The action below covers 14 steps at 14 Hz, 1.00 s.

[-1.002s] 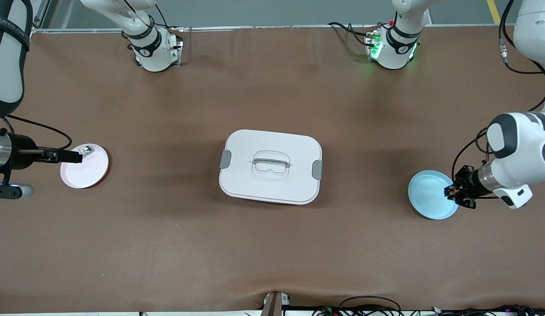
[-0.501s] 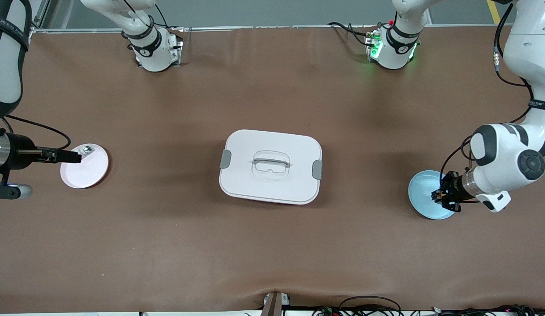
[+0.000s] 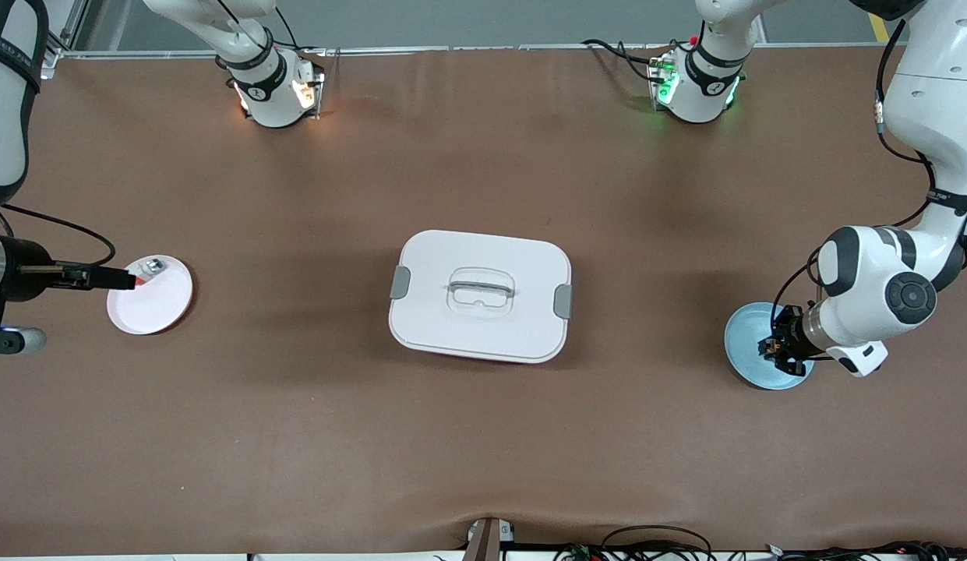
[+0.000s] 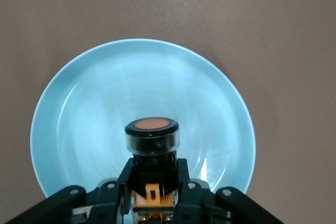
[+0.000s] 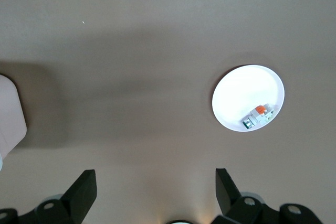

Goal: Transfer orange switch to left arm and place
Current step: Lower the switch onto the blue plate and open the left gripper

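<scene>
My left gripper [image 3: 770,348] is shut on the orange switch [image 4: 152,136]. I hold the switch by its black body, orange cap outward, low over the light blue plate [image 3: 744,333] at the left arm's end of the table. In the left wrist view the plate [image 4: 94,98] lies under the switch. My right gripper [image 3: 123,279] is open and empty, up over the edge of the white plate [image 3: 156,304] at the right arm's end. The white box [image 3: 480,294] with grey latches sits mid-table between the two plates.
The white plate holds a small white-grey part with a red bit [image 3: 151,267]; it also shows in the right wrist view [image 5: 257,115]. A corner of the box [image 5: 10,116] shows at that view's edge. Cables lie along the table's near edge.
My left arm has lowered the switch toward the blue plate. My right gripper has drawn back slightly toward the right arm's end.
</scene>
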Motion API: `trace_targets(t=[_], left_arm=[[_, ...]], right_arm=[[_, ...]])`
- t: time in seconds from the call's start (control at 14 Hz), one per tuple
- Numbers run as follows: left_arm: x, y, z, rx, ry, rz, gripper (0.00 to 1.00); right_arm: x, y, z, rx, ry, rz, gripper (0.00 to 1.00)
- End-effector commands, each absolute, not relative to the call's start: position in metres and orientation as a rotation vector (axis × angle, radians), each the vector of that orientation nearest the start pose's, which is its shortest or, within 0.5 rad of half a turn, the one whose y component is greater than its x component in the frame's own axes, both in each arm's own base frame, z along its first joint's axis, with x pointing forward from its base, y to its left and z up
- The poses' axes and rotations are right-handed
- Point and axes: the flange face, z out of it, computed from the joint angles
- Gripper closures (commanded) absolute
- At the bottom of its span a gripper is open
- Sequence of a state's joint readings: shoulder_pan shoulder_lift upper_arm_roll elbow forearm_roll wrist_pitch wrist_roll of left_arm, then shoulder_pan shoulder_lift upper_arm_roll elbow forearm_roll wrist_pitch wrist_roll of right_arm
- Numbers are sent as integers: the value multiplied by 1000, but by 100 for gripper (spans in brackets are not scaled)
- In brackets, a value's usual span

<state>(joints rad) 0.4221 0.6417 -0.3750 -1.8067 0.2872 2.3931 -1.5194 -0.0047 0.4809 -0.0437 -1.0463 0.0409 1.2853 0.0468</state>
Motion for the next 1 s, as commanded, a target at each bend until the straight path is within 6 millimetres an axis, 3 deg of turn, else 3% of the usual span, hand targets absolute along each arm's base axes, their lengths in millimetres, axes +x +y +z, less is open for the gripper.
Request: trace_targets(t=[0.0,0.5,0.79,0.86,0.93], left_arm=[[649,50,197,-2387,-2077,17,100],[645,47,192,-2388,-2064,31,100],[645,45,192,-2392,-2058,30,97],[645,45,192,-2392,-2058,30,94],[645,46,192,-2396,-2056,28,79]], right_arm=[[658,-19,552,-3112,124,350,0],[655,-14,565,-3109,132,312,0],[635,-10,614,-3119,236,203,0],[632,-8,620,-3113,268,191,0],[632,-7,620,-3115,286,194,0]])
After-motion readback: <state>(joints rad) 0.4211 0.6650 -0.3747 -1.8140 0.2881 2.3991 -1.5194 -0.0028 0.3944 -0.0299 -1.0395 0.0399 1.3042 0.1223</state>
